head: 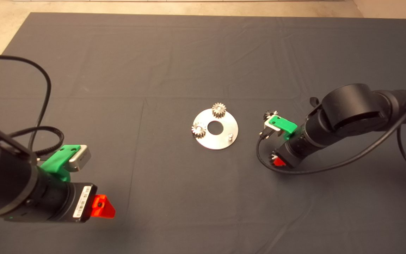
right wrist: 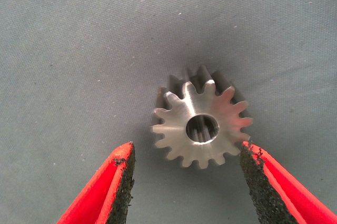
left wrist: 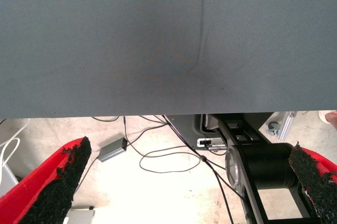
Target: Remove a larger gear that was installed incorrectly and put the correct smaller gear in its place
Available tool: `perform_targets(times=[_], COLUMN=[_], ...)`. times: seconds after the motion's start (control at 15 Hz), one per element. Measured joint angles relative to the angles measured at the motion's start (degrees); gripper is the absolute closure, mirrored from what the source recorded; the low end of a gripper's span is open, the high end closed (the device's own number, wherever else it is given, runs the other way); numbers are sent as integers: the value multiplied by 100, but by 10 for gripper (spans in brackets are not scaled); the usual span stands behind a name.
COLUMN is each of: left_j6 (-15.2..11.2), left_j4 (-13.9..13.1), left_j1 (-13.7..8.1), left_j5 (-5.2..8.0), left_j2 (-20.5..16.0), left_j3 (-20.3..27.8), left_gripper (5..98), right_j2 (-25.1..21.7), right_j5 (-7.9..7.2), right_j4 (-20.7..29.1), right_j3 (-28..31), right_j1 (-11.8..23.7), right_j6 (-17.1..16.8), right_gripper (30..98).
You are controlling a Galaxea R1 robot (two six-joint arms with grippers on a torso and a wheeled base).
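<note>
At the lower left edge the left gripper (head: 103, 207) waits well apart from the work. Its own camera shows the pads (left wrist: 60, 182) wide apart with nothing between them, only the edge of the mat (head: 174, 60) and the floor beyond.

In the middle lies the round steel plate (head: 220, 140). Two small gears (head: 219, 110) sit on its pegs, one at the far edge and one on the left side. The third peg (head: 230, 135), on the near right, stands bare. From that we judge the wrong gear is already off, and what is left is to fill that peg.

To the right of the plate, the right gripper (right wrist: 184, 182) hangs low over a loose gear (right wrist: 201, 124) lying flat on the mat, bore up. With the other loose gear nearby partly hidden by the camera mount, we cannot tell whether this is the larger gear or the smaller gear. The fingers are spread wider than the gear. One pad (right wrist: 258, 182) is at or just beside a tooth tip, the other is clear of it, and nothing is gripped.

If this is the small one, the next move calls for centring on it, closing across the teeth, then lining the bore up over the bare peg.
</note>
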Motion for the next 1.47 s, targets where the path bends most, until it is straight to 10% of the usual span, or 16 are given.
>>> perform_targets(times=[1.47], left_j6=[0], left_j4=[0], left_j1=[0], left_j5=[0], left_j2=[0], left_j3=[1], left_gripper=[59], right_j2=[-99], right_j5=[17], right_j4=[-2], right_j3=[-84], right_j1=[317], right_j6=[44], right_gripper=[511])
